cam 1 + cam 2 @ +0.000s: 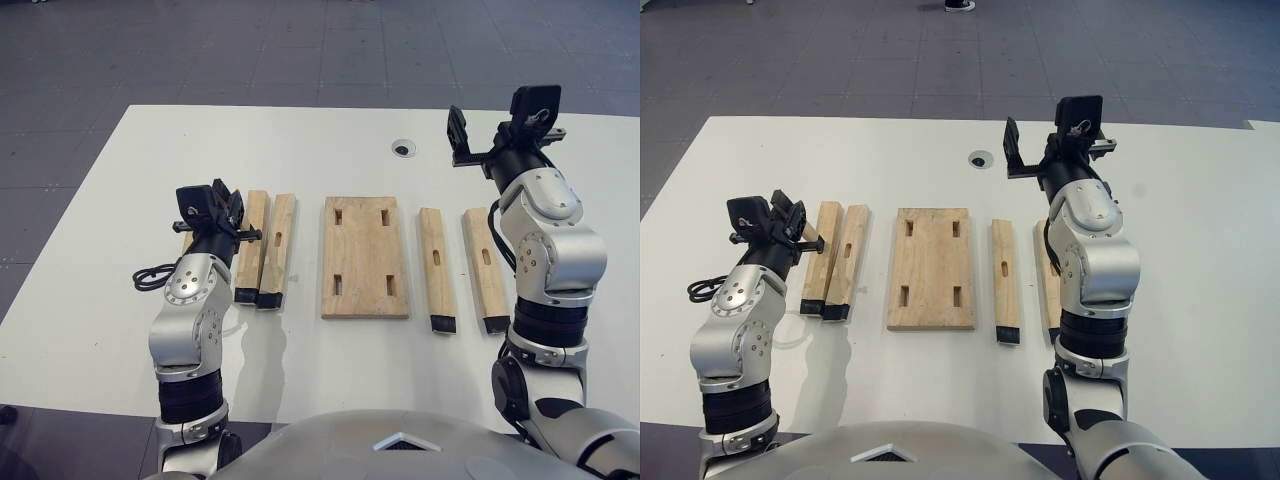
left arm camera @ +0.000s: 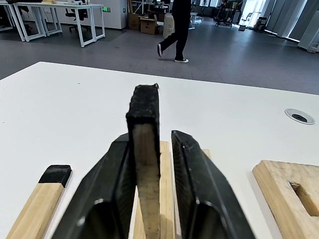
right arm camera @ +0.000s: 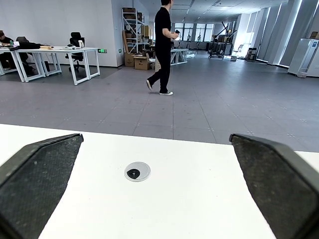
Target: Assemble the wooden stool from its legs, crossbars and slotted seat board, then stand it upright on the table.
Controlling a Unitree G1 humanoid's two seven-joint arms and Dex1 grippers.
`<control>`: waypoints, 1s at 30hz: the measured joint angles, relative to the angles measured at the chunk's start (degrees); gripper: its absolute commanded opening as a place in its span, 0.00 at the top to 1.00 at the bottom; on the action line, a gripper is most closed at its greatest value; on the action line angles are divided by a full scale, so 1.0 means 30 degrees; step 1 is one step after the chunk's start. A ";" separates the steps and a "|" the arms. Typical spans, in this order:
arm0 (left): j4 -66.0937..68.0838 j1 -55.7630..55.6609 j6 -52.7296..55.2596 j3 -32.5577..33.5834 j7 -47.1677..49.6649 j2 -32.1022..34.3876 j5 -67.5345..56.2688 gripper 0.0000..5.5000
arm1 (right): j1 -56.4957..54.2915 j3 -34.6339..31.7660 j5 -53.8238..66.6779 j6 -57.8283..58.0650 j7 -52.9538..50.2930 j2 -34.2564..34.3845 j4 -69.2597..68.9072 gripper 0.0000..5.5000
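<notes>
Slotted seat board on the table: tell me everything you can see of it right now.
The pale wooden slotted seat board is a flat rectangular plank with visible grain and four small rectangular slots, two near each end. It lies flat on the white table, centred before the robot, long side running away from it. Black-tipped wooden bars on its left and other such bars on its right lie roughly parallel, apart from it. Only the table touches it.

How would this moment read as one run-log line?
stage: crossbar stood in a left leg's slot | left claw: opening, letting go of crossbar | right claw: open, empty, raised | seat: flat on table
</notes>
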 measured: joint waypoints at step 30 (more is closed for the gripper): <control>0.1002 -0.8585 0.6427 0.2231 0.0710 0.1576 -0.1100 0.56 | 0.0010 0.0060 -0.0003 0.0000 -0.0061 0.0119 -0.0126 0.00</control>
